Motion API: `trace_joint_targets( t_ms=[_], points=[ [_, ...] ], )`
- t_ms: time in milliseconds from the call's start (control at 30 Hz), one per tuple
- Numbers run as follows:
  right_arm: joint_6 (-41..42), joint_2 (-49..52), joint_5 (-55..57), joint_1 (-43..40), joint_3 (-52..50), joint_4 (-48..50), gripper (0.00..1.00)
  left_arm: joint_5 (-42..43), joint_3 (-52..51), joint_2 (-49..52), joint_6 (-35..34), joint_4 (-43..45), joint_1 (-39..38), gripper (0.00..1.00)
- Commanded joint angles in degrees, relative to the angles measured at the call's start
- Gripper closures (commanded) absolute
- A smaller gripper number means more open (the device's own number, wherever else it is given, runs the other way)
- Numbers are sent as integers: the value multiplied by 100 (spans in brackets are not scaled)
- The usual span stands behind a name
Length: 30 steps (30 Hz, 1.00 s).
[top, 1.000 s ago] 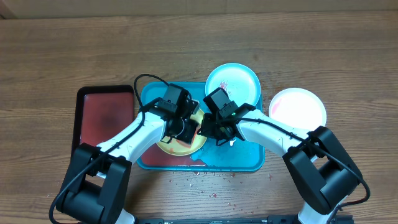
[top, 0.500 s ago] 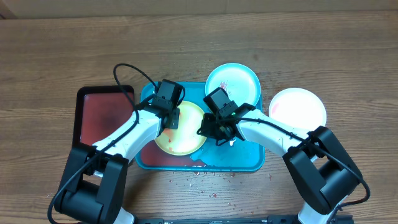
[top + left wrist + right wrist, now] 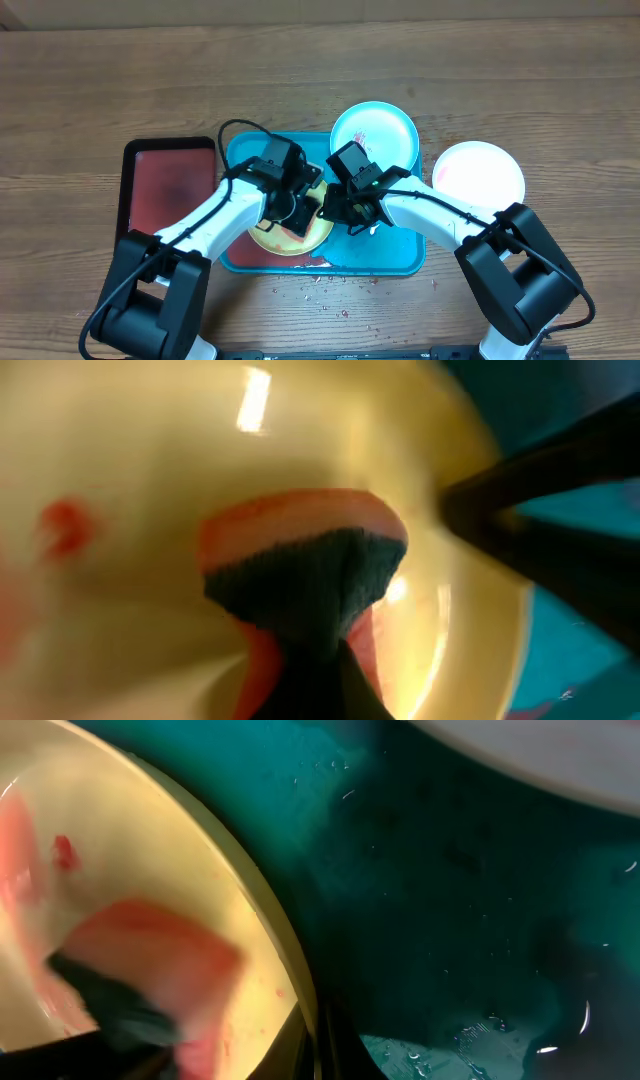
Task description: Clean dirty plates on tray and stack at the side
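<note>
- Closest to the arms' bases, red specks are lying scattered on the bench, just in front of the tray.
- The yellow-green plate is sitting in the tray's near-left half, and red smears are still showing on its face in both wrist views.
- The left fingers are squeezing closed on a sponge, pink with a dark scrubbing side, and are pressing it flat against the plate's inside.
- What is changing: half a second ago the left arm was out over the plate's far-left edge, leaving most of the plate bare. It is now sitting over the middle again, just where it was a second ago. That looks like a scrubbing stroke going out and coming back, so this plate is probably still being cleaned and is not ready to lift.
- The right fingers are staying put across all three moments. They are closed, seemingly pinching the plate's right rim to steady it against the wiping.
- Further out, the light blue plate is lying over the tray's far-right corner, red flecks showing, apparently waiting its turn.
- The white plate is resting on the bench just beside the tray's right edge, likely starting the stack.
- A dark red tray is lying to the left.
</note>
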Motion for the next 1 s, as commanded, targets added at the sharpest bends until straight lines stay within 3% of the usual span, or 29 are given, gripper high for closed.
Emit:
trace_joint_targets(
  t_ms=[0,133,267,467,567,667,733,833,967],
  points=[
    [66,179,31,2,4,-24,96,-179,-66,105,-260,599,-44,96],
    [63,179,31,2,4,-31,96,-2094,-66,105,-1357,1097,-39,96],
    [63,179,31,2,4,-44,96,-3106,-66,142,-1709,1032,-39,96],
    [66,179,31,2,4,-37,96,-2437,-66,647,-1698,295,-39,96],
    [63,179,4,4,4,-39,96,-1353,-44,944,-1471,-225,-39,96],
    [63,179,-15,4,4,-17,96,374,170,994,-678,-649,-39,96],
    [63,179,-15,4,4,-15,96,861,400,994,-363,-697,-39,96],
    [61,179,-13,4,4,-31,96,516,881,994,-210,-544,-39,96],
    [63,179,-13,2,4,-61,96,-1305,986,994,-1036,-129,-33,96]
  ],
)
